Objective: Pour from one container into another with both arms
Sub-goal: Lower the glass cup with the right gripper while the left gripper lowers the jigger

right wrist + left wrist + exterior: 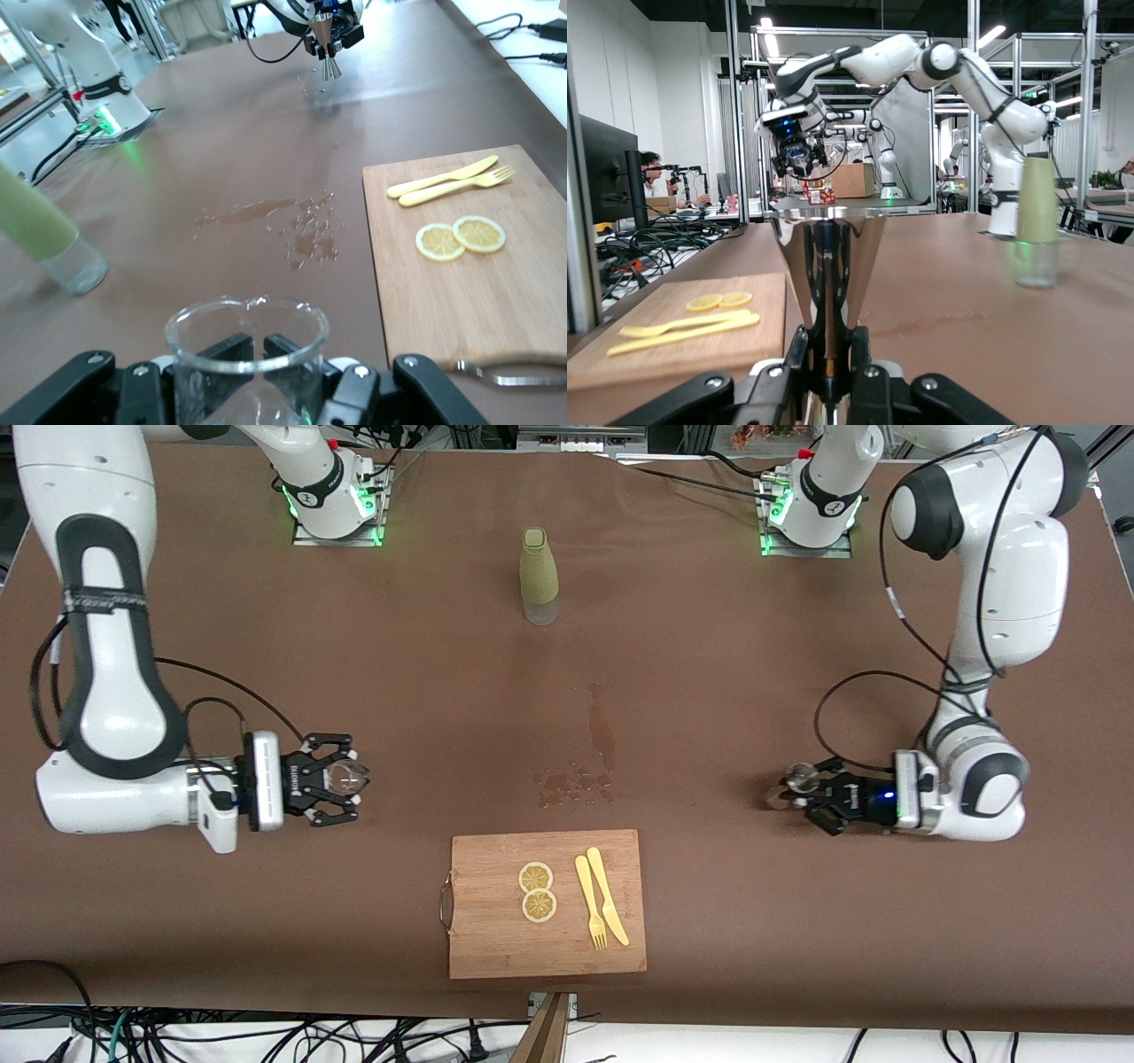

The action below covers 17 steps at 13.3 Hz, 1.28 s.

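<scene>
The right gripper [341, 781] hangs well above the right arm's end of the table [753, 921], its fingers [244, 350] pinching a clear glass beaker [246, 350]. In the right wrist view the beaker is a see-through cup with a thin rim and a small pouring lip, its mouth turned upward just above the gripper's black frame.

The left gripper [802, 793] hangs low over the left arm's end of the table, pressed together on a small metal cone cup [828, 257]. In the left wrist view this cup is shiny steel, wide at the flat rim and narrowing down to where the fingers [855, 354] clamp it; it stands upright, mouth up.

Both arms are large, white and jointed with black bands; the right arm [106, 646] and the left arm [1001, 602] each bend down from their bases to the grippers.

Between the two grippers lies a patch of spilled liquid [585, 771], a streak with scattered drops. Nearer to the front camera than the spill, a wooden cutting board [496, 948] carries two lemon slices [537, 891], a yellow knife [607, 895] and a yellow fork [589, 903]. Near the bases stands a bottle [539, 576], pale green above a clear bottom, well apart from both grippers.
</scene>
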### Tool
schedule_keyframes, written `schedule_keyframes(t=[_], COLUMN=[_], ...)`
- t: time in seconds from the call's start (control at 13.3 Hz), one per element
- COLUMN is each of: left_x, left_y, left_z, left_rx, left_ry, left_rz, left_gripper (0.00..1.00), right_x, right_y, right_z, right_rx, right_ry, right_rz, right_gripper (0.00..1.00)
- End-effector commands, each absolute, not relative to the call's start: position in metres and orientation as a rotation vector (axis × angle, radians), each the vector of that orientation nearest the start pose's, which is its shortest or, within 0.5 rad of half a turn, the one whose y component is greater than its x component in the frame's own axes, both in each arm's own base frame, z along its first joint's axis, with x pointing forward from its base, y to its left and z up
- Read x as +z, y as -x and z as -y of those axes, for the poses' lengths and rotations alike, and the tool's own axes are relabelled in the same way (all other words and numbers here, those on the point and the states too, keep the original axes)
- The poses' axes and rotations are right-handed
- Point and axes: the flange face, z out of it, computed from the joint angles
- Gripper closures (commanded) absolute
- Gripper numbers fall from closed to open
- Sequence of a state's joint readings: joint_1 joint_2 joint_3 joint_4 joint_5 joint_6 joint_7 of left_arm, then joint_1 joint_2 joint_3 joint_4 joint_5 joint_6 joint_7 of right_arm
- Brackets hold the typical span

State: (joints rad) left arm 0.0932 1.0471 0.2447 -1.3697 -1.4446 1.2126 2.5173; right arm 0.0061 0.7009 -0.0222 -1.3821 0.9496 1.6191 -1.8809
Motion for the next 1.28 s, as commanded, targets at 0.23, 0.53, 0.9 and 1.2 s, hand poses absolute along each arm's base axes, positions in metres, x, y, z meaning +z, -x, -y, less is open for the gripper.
schedule_keyframes(t=[0.23,0.53,0.9,1.2], left_x=[0.103,0.068,0.047,0.039], left_y=[-0.606,-0.571,-0.549,-0.547], left_z=[-0.145,-0.175,-0.190,-0.189], left_rx=[1.231,1.233,1.189,1.181], left_ry=[-1.028,-1.030,-1.057,-1.067], left_rz=[1.367,1.350,1.320,1.316], left_gripper=[1.00,1.00,1.00,1.00], right_x=[0.214,0.135,0.090,0.064], right_y=[-0.662,-0.640,-0.633,-0.628], right_z=[0.022,0.067,0.064,0.063], right_rx=[-0.727,-0.813,-0.946,-1.007], right_ry=[1.412,1.397,1.351,1.347], right_rz=[1.486,1.444,1.428,1.422], right_gripper=[0.91,0.90,0.85,0.53])
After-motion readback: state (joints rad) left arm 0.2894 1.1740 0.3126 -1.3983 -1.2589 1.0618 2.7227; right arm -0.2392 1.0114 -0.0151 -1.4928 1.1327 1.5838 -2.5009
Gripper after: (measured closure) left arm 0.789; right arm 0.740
